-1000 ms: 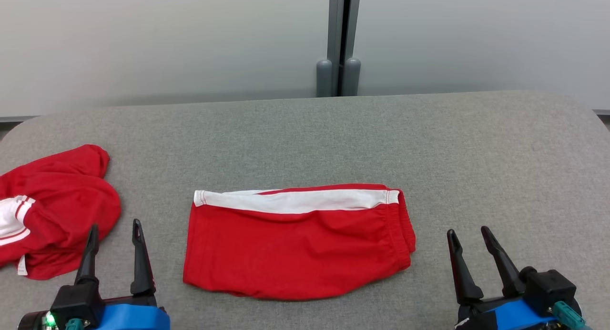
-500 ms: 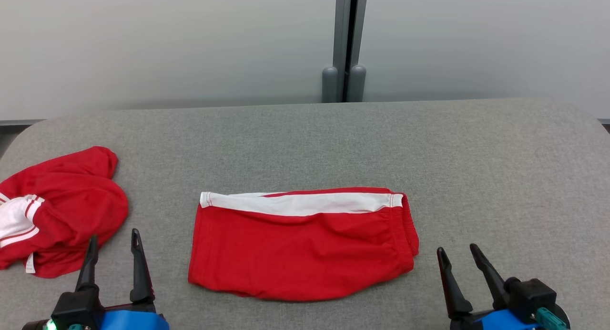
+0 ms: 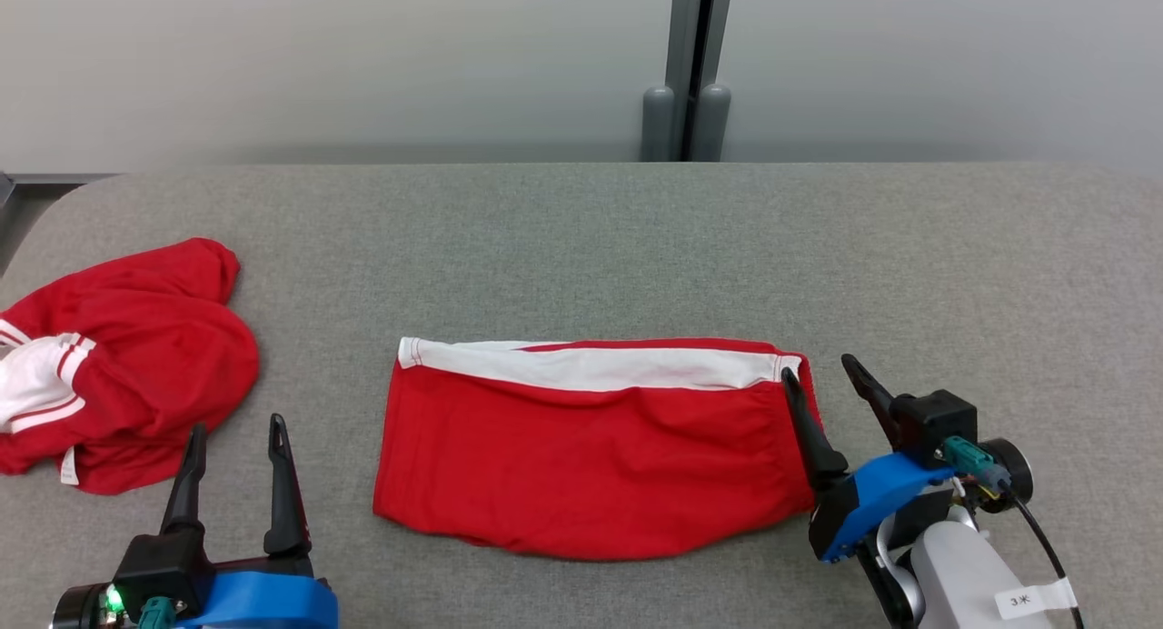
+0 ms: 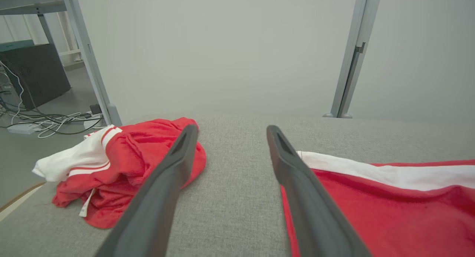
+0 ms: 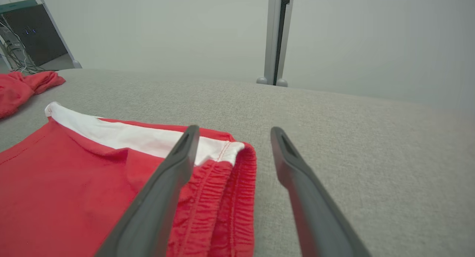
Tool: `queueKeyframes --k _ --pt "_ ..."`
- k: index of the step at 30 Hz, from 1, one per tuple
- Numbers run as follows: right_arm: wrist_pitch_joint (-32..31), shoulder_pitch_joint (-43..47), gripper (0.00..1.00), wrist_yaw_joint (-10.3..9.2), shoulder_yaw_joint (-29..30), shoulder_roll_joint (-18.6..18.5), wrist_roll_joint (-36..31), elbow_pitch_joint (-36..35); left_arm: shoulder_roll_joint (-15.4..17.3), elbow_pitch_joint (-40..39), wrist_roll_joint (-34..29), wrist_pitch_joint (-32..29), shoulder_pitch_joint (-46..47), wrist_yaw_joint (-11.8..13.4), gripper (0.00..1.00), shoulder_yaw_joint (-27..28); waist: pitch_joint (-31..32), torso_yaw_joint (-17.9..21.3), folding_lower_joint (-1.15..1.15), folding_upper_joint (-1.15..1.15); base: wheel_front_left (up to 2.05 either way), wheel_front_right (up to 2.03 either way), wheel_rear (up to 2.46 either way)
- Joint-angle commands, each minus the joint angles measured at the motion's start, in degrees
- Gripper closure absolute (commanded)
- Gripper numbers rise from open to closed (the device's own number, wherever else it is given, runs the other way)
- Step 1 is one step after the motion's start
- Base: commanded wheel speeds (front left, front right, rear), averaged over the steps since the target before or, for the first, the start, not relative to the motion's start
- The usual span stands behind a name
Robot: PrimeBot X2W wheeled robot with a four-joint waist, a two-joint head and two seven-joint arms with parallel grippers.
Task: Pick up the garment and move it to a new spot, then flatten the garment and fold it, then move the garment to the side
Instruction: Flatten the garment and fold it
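Head view is showing the grey bench (image 3: 581,238) spreading across the frame, with a pale wall (image 3: 318,65) standing behind it and a grey post (image 3: 695,65) splitting that wall. The garment (image 3: 591,465), red with a white band along its far edge, is lying folded flat at the middle of the bench, towards the near side. A heap (image 3: 136,365) of red and white cloth is sitting crumpled at the bench's left end, apart from the garment. The left claw (image 3: 236,426) is hovering before the gap between heap and garment, its fingers spread apart and holding nothing. The right claw (image 3: 818,368) is leaning in at the garment's right end, fingers likewise apart and empty, one crossing the red edge and the other over bare bench.

Right wrist view is adding detail that the head view is leaving flat. The garment's right end is a gathered elastic waistband (image 5: 226,197), doubled in layers, and the claw is straddling its edge. Whether the finger is touching the cloth I cannot tell.

Left wrist view is taking in the room past the bench's left end, where a metal frame leg (image 4: 89,60) is standing. A dark box (image 4: 33,73) and a tangle of cables (image 4: 48,121) are lying on the floor.
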State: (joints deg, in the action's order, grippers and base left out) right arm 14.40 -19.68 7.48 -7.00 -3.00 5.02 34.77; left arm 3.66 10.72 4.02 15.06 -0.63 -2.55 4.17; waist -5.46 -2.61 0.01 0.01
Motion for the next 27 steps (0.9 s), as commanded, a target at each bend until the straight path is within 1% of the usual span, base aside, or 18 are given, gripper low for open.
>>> queueKeyframes --k 1,6,9,16,19,21,22,27 --pt "0.0 -1.7 0.0 0.03 0.3 -0.1 -0.2 2.5 0.0 0.0 -0.2 0.2 1.5 -0.2 0.0 -0.1 -0.7 -0.6 -0.01 -0.01 0.0 0.0 0.0" --pt "-0.2 -5.0 0.0 0.03 0.2 0.0 1.9 12.9 -0.3 0.4 -0.6 0.2 2.0 -0.4 0.0 0.0 -2.0 -1.2 -0.01 -0.01 0.0 0.0 0.0" --pt "0.2 -6.5 0.0 0.03 -1.2 0.1 3.8 17.2 -0.4 0.5 -0.7 0.2 2.6 -0.5 0.0 0.0 -2.7 -1.4 -0.01 -0.01 0.0 0.0 0.0" --pt "0.5 -9.1 0.0 0.03 -9.2 0.0 13.9 21.7 -0.7 1.4 -0.8 0.2 3.9 -0.7 0.0 -0.5 -3.5 -1.4 -0.01 -0.01 0.0 0.0 0.0" --pt "0.5 -10.0 0.0 0.03 -11.7 0.0 17.2 23.3 -0.7 1.8 -0.8 0.2 4.2 -0.8 0.0 -0.8 -3.5 -1.5 -0.01 -0.01 0.0 0.0 0.0" --pt "0.6 -10.7 0.73 0.03 -12.7 0.1 18.0 24.7 -0.7 1.8 -0.7 0.2 4.4 -0.8 0.0 -0.9 -3.5 -1.5 -0.01 -0.01 0.0 0.0 0.0" --pt "0.6 -10.9 1.0 0.03 -12.9 0.1 18.5 25.4 -0.7 1.9 -0.7 0.2 4.5 -0.8 0.0 -0.9 -3.5 -1.4 -0.01 -0.01 0.0 0.0 0.0" --pt "0.7 -12.1 1.0 -0.01 -11.5 -0.5 19.5 27.4 -0.8 1.8 -0.4 0.2 3.8 -0.6 0.0 -0.3 -3.3 -0.7 -0.01 -0.01 0.0 0.0 0.0"
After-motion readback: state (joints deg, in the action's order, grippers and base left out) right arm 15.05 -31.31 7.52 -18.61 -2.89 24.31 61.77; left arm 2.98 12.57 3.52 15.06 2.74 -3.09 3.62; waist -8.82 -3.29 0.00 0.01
